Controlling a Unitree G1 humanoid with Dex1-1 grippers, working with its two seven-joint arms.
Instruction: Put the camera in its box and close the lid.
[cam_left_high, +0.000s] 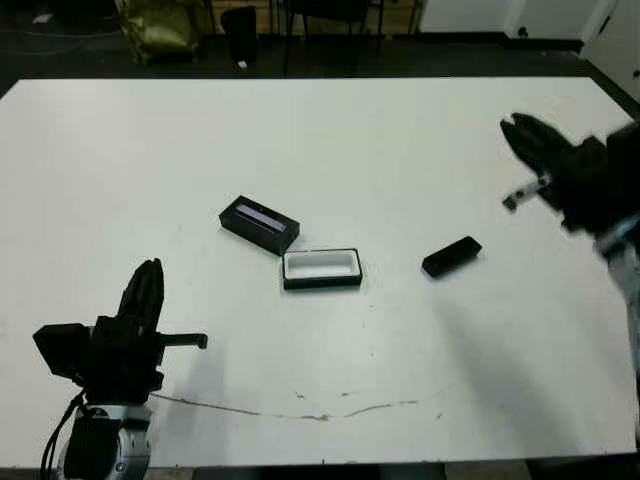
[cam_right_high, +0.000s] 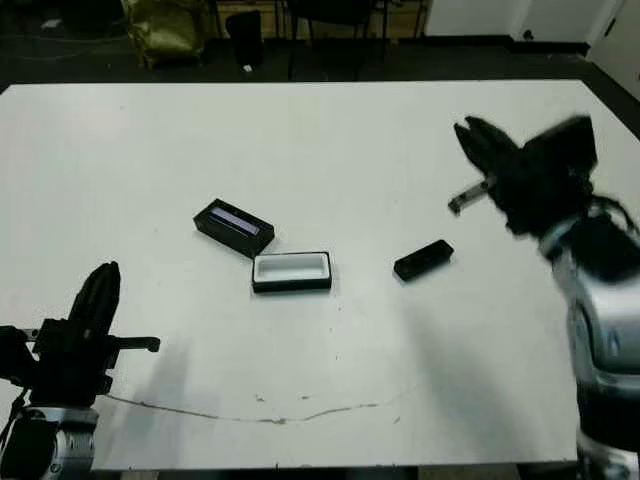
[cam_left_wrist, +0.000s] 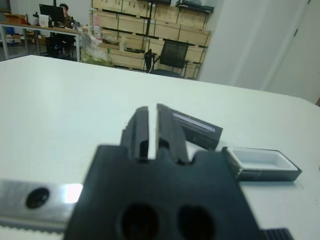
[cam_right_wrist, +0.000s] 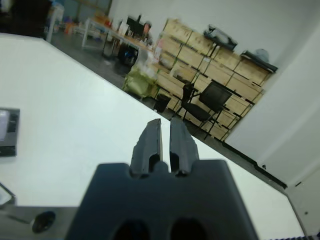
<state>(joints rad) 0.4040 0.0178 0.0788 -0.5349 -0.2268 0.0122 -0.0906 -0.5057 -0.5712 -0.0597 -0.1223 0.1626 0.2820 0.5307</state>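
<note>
The box, a shallow black tray with white lining, lies open and empty at the table's middle. Just to its left and further back rests the lid, black with a pale strip on top, set at an angle and close to the box. Right of the box, the camera, a small black bar, lies flat on the table. My right gripper hovers shut above the table's right side, behind and right of the camera, holding nothing. My left gripper is shut and empty near the front left; its wrist view shows lid and box ahead.
A thin dark scratch line runs across the white table near its front edge. Beyond the far edge stand a chair, stacked cardboard boxes and a desk with a person sitting at it.
</note>
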